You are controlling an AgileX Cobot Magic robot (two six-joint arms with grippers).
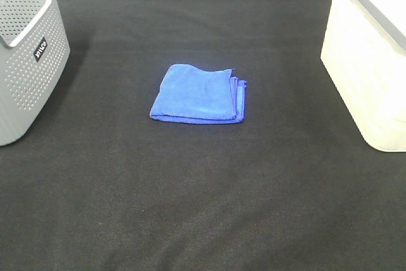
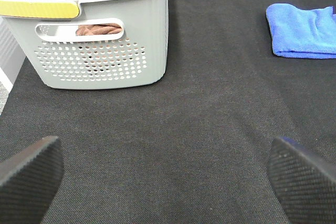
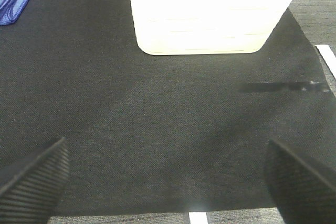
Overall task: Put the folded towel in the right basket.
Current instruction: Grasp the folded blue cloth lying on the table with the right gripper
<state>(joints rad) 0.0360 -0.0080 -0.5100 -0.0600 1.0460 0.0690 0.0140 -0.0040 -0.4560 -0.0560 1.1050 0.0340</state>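
**Grab every layer**

On the desk (image 1: 203, 207), the white right basket (image 1: 371, 61) stands well apart from the blue folded towel (image 1: 200, 93) at centre. Your right gripper (image 3: 167, 182) and left gripper (image 2: 167, 177) both gape empty; pinch down through all layers.
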